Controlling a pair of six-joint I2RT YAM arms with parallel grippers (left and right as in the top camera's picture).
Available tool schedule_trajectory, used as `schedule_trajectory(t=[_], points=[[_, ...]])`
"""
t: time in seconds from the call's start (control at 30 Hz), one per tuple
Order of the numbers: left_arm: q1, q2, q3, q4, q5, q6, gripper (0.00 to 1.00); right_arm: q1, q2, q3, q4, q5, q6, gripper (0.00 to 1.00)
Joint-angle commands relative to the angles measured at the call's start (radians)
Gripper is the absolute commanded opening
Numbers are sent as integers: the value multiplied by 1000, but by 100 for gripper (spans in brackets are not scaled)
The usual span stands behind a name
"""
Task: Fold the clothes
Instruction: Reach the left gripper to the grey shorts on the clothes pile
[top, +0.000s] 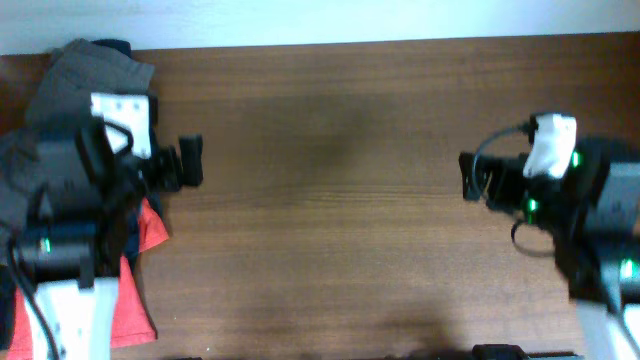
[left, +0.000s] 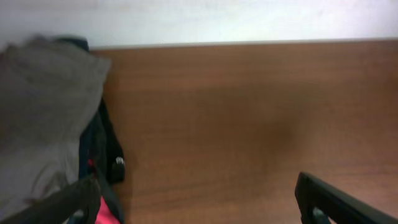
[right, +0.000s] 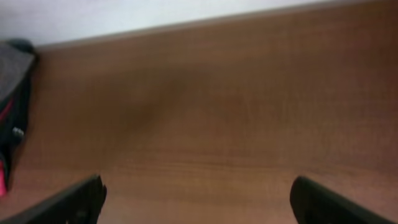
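Left gripper (left: 196, 202): fingers spread wide, nothing between them; tips cut off by the lower frame edge in the wrist view.
Right gripper (right: 196, 199): likewise spread and holding nothing; only the two dark fingertips show.
Below both grippers: bare wooden table (top: 330, 200).
Grey-khaki clothes (top: 90, 65): bunched at the table's far-left corner, beside and partly under the left arm; untouched by either gripper.
Detail of clothes: blurred; waistband, pockets and label cannot be made out.
Navy garment (left: 102, 137): beneath the grey-khaki clothes, only an edge showing; a small pale spot on it, unidentifiable.
Orange-red garment (top: 150, 225): at the left edge, mostly hidden by the left arm.
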Motion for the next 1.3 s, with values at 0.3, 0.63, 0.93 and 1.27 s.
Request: schedule_trajectory(t=[0.3, 0.63, 0.93, 1.27], points=[[6, 365, 121, 78, -79, 77, 99, -3, 419, 253, -110, -178, -29, 99], [12, 694, 121, 330, -495, 97, 98, -3, 486, 253, -171, -177, -99, 99], [151, 789, 121, 409, -497, 67, 94, -3, 488, 248, -216, -113, -131, 99], [190, 866, 121, 438, -500, 118, 65, -3, 491, 248, -214, -113, -131, 96]])
